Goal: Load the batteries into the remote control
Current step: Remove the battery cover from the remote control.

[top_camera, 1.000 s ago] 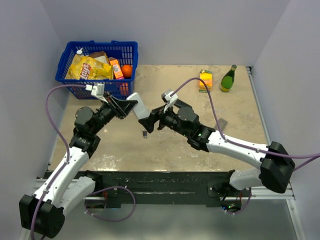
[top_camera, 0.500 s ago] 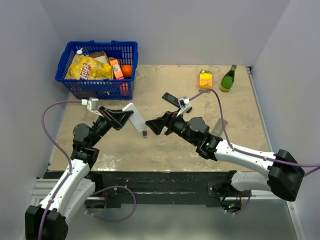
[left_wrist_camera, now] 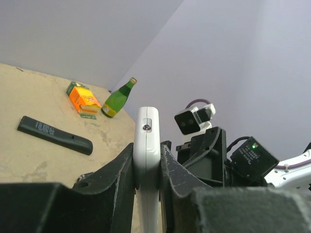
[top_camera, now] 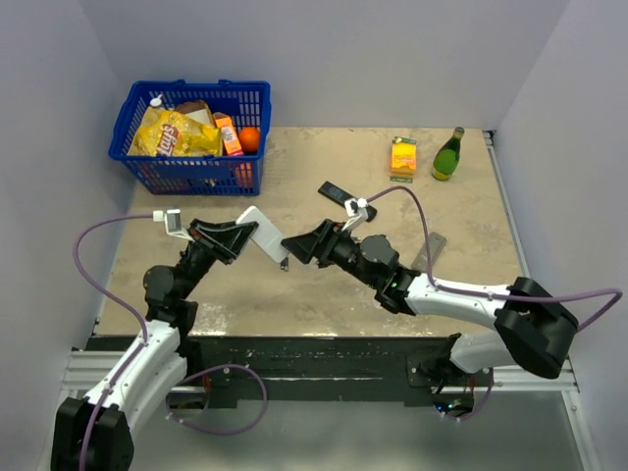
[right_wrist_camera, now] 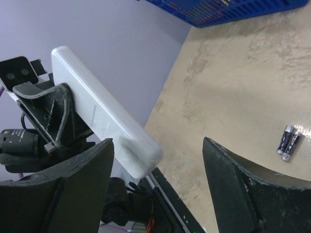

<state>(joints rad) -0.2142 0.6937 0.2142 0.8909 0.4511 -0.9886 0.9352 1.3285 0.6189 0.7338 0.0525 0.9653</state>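
Observation:
My left gripper (top_camera: 235,237) is shut on a white remote (top_camera: 267,237) and holds it tilted above the table, its free end pointing right. In the left wrist view the remote (left_wrist_camera: 146,141) stands edge-on between both fingers. My right gripper (top_camera: 296,247) is open and empty, facing the remote's free end; that end (right_wrist_camera: 104,114) sits just beside the left finger (right_wrist_camera: 77,179). Two small dark batteries (right_wrist_camera: 289,142) with silvery ends lie side by side on the table. In the top view they are a dark speck (top_camera: 284,265) under the remote's tip.
A black remote (top_camera: 334,192) lies on the table behind the grippers. A blue basket (top_camera: 132,110) of groceries stands at the back left. An orange box (top_camera: 403,156) and a green bottle (top_camera: 448,155) stand at the back right. A grey flat piece (top_camera: 432,249) lies by the right arm.
Both arms have drawn back toward the near edge. The left gripper carried the white remote with it; the right gripper moved slightly nearer that edge and stays facing it. The black remote has come into view.

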